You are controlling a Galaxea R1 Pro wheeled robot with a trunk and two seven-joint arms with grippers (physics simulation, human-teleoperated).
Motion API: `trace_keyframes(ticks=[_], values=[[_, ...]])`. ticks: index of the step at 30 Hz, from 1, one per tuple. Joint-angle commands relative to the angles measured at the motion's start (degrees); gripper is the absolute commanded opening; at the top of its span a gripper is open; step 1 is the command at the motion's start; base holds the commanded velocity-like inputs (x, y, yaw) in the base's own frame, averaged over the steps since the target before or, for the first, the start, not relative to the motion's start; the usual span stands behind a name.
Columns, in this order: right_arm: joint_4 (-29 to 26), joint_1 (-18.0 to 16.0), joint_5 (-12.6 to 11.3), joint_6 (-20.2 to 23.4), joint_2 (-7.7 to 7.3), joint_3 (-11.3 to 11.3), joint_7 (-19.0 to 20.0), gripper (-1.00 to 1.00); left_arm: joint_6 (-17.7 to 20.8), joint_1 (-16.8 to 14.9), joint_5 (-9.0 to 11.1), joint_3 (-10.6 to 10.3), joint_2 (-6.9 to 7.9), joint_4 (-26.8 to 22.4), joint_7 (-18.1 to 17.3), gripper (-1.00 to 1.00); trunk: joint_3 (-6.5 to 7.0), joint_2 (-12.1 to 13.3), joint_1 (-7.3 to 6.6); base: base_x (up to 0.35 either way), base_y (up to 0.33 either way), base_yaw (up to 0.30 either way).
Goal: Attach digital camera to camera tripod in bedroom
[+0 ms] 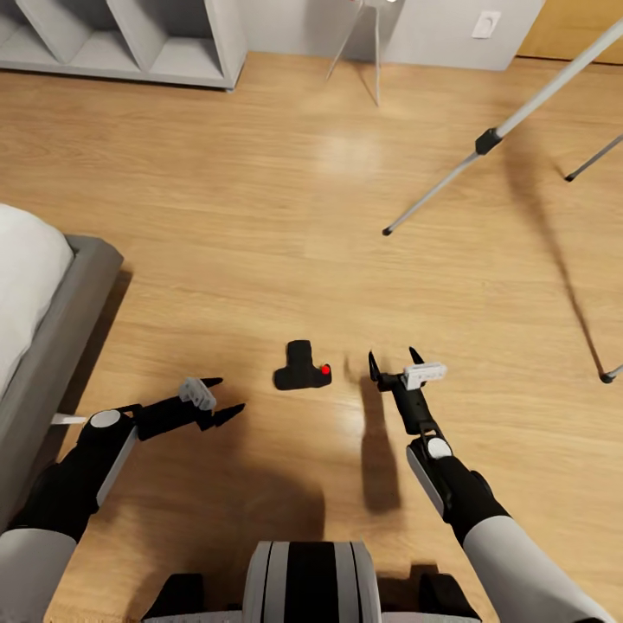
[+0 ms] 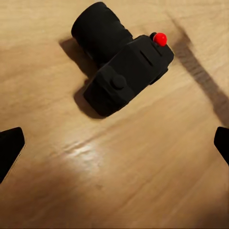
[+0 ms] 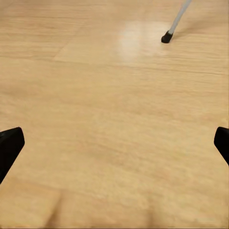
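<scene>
A small black digital camera [image 1: 303,368] lies on the light wooden floor [image 1: 260,216], its stubby lens pointing away from the robot and its red button [image 1: 325,369] on the side nearer the right arm. In the left wrist view the digital camera [image 2: 119,67] rests just ahead of the spread fingertips [image 2: 10,148], untouched.

The left pincer [image 1: 221,400] hangs just beside the camera, released, its two black fingers apart and empty. The right pincer [image 1: 394,359] is near the camera's other side, also released and empty, fingers pointing forward over bare floor.

Farther off on the robot's right stands the camera tripod [image 1: 489,140], with silver-grey legs slanting down to black feet; one foot [image 3: 166,37] appears in the right wrist view.

A grey-framed bed [image 1: 61,320] sits along the robot's left. Grey cube shelving [image 1: 130,43] lines the far wall.
</scene>
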Motion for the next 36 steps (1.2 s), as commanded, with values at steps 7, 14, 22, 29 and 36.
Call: trace_keyframes(ticks=[7, 14, 22, 29, 36], values=[[0.15, -0.10, -0.46, -10.50, -0.06, 0.46, -0.09, 1.00, 1.00, -4.61, 0.11, -0.25, -0.91, 0.72, 0.22, 1.00, -1.59, -0.11, 0.17, 0.000, 0.000, 0.000], [0.24, -0.11, -0.44, -12.73, -0.06, 0.50, -0.09, 1.00, 1.14, -7.46, -1.40, -0.48, -3.75, 0.76, -0.09, 1.00, -3.14, -0.20, 0.35, 0.000, 0.000, 0.000], [0.32, -0.11, -0.42, -12.99, -0.06, 0.50, -0.09, 1.00, 1.04, -8.01, -4.16, -1.76, -4.30, -1.83, -5.04, 1.00, -4.91, -0.31, 0.56, 0.000, 0.000, 0.000], [0.32, -0.02, -0.42, -14.81, -0.05, 0.56, -0.02, 1.00, 0.73, -7.94, -4.47, -3.99, -4.27, -4.57, -10.11, 1.00, -6.46, -0.40, 0.74, 0.000, 0.000, 0.000], [0.33, 0.05, -0.42, -20.78, 0.01, 0.65, 0.02, 1.00, 0.68, -7.84, -4.52, -5.18, -4.07, -4.83, -11.14, 1.00, -6.65, -0.49, 0.92, 0.000, 0.000, 0.000]])
